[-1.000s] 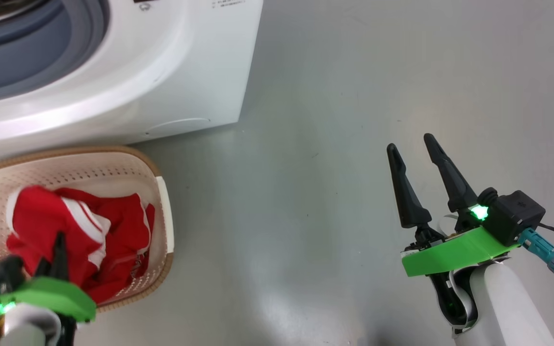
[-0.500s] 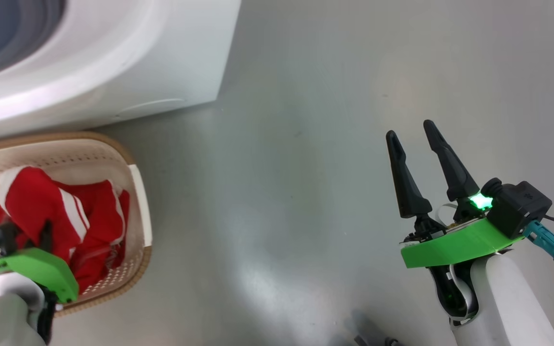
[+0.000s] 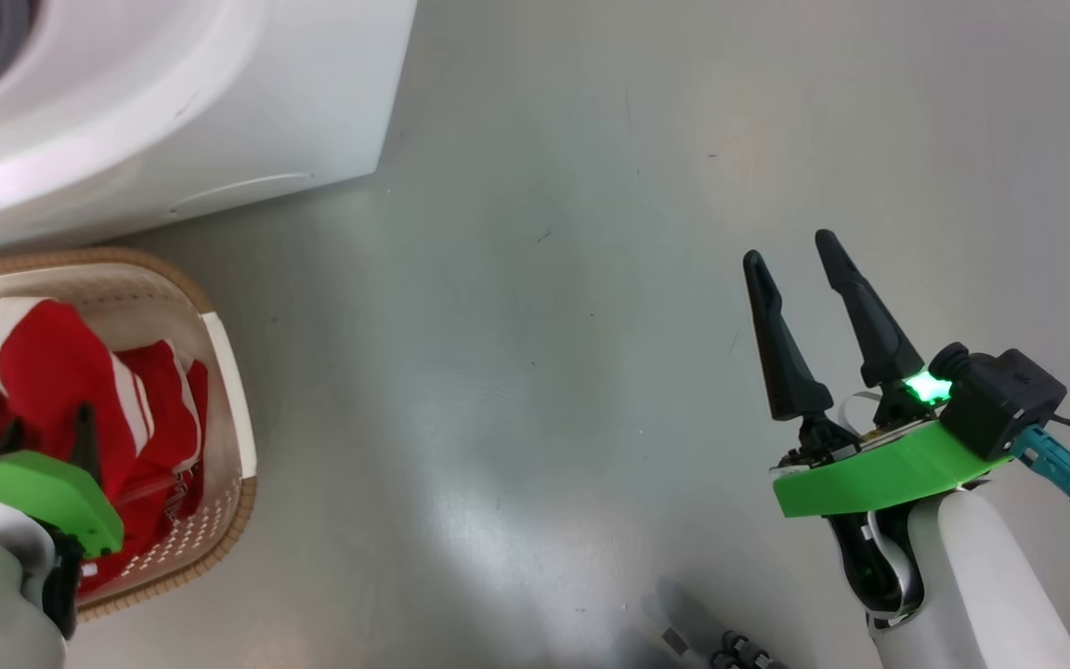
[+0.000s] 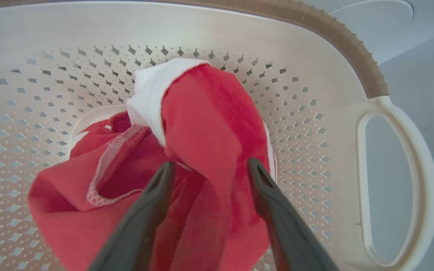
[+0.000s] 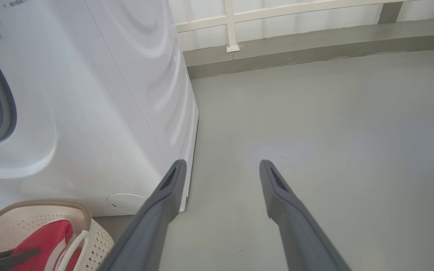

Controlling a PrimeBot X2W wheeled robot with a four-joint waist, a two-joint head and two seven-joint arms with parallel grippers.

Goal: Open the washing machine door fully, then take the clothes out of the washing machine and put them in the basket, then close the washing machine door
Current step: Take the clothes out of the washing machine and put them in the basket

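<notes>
Camera further right now; wrist-view left hand (image 4: 207, 165), fingers (image 4: 149, 210) apart, astride clothes (image 4: 202, 120)

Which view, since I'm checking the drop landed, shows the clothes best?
The left wrist view: the clothes lie central in the basket, between the fingers of the open left gripper. The head view crops them at its left edge; the right wrist view shows a small red corner.

Your head camera has turned right; the washing machine (image 3: 219, 93) and the basket (image 3: 225, 372) now crowd the view's left edge. A dark part (image 3: 721, 646) has entered at the bottom edge.
</notes>
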